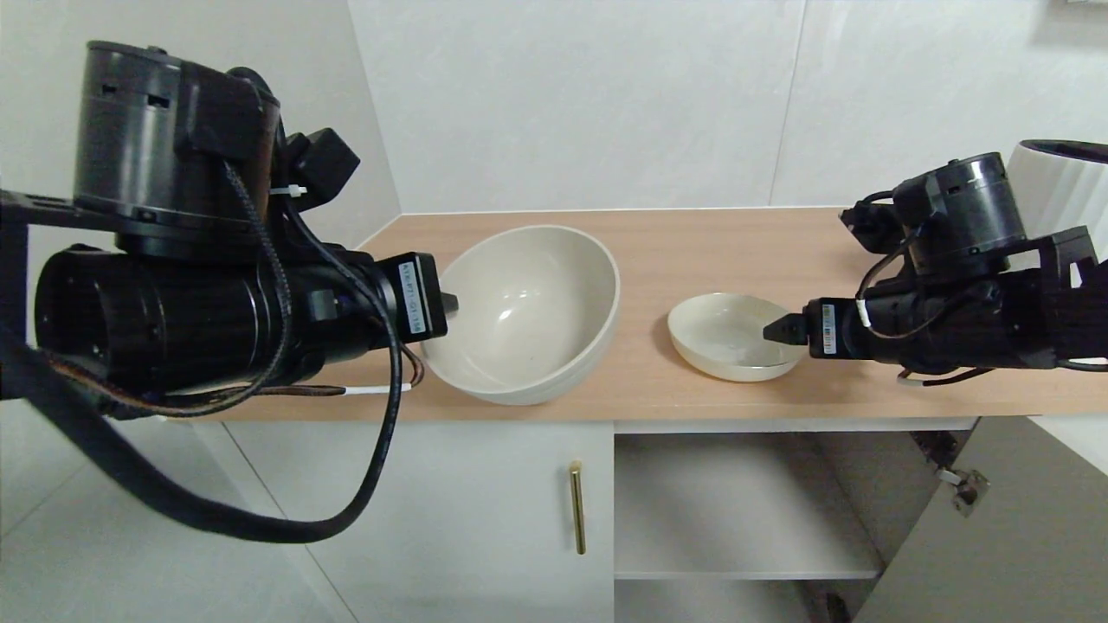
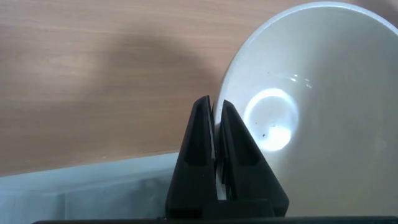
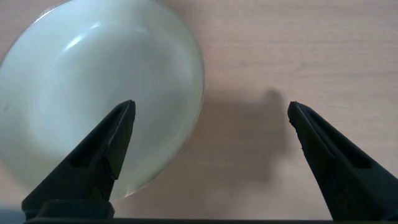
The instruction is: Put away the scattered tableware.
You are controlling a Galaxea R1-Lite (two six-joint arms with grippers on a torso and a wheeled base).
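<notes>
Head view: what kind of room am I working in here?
Probably a kitchen: wooden countertop against tiled walls, cabinet underneath with one door open, plus a large bowl and a small bowl.

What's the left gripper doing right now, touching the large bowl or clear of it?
Touching. The left wrist view shows the left gripper shut on the rim of the large bowl, with the rim pinched in it and no gap.

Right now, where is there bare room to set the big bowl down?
Bare counter runs behind both bowls to the wall, and a narrower gap lies between the large bowl and the small bowl. The open cabinet shelf below is bare too. The right end is crowded: small bowl, right gripper, white container.
</notes>
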